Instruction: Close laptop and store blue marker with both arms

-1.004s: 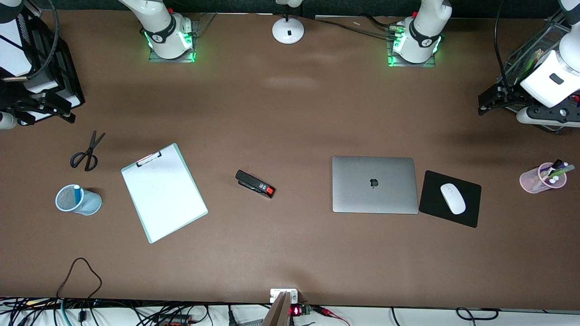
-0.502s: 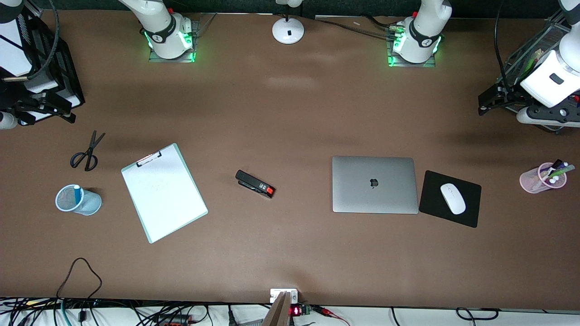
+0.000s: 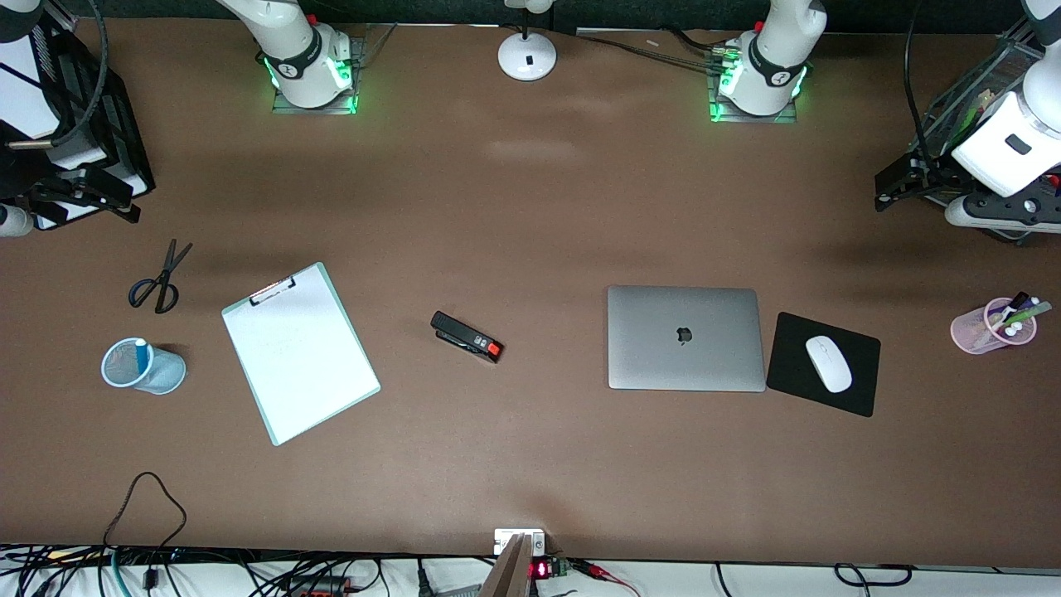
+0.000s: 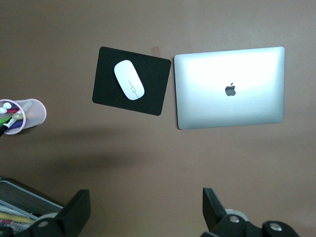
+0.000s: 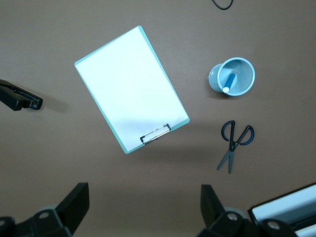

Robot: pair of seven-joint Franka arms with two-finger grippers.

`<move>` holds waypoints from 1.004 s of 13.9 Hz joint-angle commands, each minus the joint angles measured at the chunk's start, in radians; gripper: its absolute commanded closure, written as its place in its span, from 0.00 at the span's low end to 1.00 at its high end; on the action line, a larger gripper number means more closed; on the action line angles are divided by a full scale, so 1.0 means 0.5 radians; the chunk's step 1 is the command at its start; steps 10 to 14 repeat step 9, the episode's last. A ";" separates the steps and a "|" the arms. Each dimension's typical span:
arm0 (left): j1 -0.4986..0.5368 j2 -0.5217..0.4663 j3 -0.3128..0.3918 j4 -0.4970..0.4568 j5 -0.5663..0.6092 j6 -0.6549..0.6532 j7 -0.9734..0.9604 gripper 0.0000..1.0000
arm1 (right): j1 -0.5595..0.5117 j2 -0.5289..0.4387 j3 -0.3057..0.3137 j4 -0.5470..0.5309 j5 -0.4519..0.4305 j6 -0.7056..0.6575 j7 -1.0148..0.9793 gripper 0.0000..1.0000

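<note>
The silver-grey laptop (image 3: 685, 337) lies closed on the table, apple logo up, and also shows in the left wrist view (image 4: 230, 86). The blue marker (image 3: 142, 352) stands in a blue mesh cup (image 3: 166, 375) toward the right arm's end; the right wrist view shows it there too (image 5: 228, 82). My left gripper (image 3: 889, 189) is open and empty, held high over the left arm's end of the table (image 4: 146, 212). My right gripper (image 3: 124, 206) is open and empty, held high over the right arm's end (image 5: 143, 210).
A black mousepad (image 3: 854, 390) with a white mouse (image 3: 828, 364) lies beside the laptop. A pink cup (image 3: 978, 332) holds mixed markers. A clipboard (image 3: 300, 352), scissors (image 3: 159, 279), a black stapler (image 3: 466, 337) and a white lamp base (image 3: 526, 55) are on the table.
</note>
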 commanded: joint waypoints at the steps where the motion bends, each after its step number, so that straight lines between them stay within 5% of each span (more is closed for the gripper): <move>1: -0.001 0.029 0.001 0.068 0.031 -0.045 0.014 0.00 | -0.011 -0.038 0.007 -0.031 0.020 -0.013 0.031 0.00; 14: -0.004 0.032 0.001 0.068 0.031 -0.045 0.011 0.00 | -0.014 -0.038 0.007 -0.028 0.008 -0.016 0.028 0.00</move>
